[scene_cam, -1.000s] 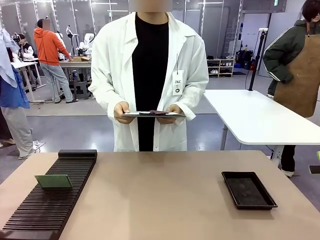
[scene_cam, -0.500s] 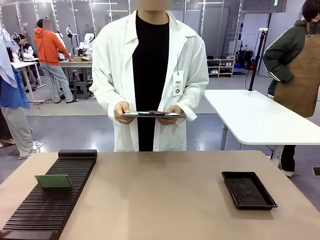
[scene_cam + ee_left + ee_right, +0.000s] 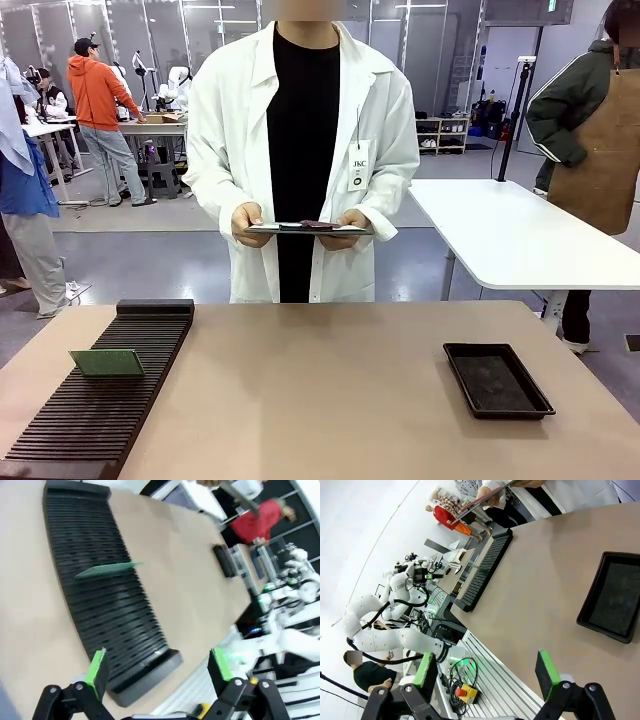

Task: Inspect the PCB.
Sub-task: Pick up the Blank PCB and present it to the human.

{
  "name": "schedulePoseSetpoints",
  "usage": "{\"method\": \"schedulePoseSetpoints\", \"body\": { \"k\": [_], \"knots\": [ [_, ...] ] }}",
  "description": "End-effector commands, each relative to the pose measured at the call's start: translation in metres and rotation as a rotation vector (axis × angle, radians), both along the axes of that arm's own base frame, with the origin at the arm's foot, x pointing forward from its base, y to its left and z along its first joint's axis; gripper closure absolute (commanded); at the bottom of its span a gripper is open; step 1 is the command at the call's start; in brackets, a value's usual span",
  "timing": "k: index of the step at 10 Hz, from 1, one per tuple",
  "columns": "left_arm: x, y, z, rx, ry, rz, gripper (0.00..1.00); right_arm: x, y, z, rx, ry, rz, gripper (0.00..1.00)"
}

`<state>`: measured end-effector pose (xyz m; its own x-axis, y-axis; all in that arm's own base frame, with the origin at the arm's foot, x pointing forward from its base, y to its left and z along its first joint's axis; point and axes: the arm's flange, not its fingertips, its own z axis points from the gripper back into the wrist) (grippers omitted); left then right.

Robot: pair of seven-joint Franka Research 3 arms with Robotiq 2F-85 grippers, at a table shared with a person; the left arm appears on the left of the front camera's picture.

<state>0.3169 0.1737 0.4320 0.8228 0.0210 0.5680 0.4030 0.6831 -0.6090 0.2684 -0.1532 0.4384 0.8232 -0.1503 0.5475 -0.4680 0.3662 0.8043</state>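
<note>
- The PCB (image 3: 107,362) is standing slotted in a ribbed black rack (image 3: 110,425) along the table's (image 3: 320,400) left edge. It's a thin, flat green rectangle, and its bottom edge is hiding in the slot.
- A shallow black tray (image 3: 497,380) is lying flat near the right edge.
- The rack's near end is getting cut off.
- A person is holding a clipboard (image 3: 308,229) edge-on, so I can't read its face.
- The left gripper (image 3: 159,666) is hanging beside the rack with its jaws spread wide, gripping nothing.
- The right gripper (image 3: 487,672) is doing the same over the table, wide apart and empty.
</note>
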Motion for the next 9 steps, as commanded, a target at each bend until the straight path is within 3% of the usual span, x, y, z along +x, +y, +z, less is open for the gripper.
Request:
{"method": "schedulePoseSetpoints", "body": {
  "k": [1,5,6,9],
  "knots": [
    [0.022,-0.046,0.029,0.31,-0.027,-0.055,0.0,0.001,-0.001,0.002,0.006,-0.013,0.005,0.0],
    [0.073,-0.137,0.065,0.765,-0.258,-0.325,0.0,0.001,-0.001,0.002,0.006,-0.013,0.005,0.0],
    [0.082,-0.155,0.064,0.877,-0.26,-0.392,0.0,0.001,-0.001,0.002,0.006,-0.013,0.005,0.0],
    [0.093,-0.186,0.05,1.009,-0.271,-0.595,0.0,0.001,-0.001,0.002,0.006,-0.013,0.005,0.0]
  ]
}}
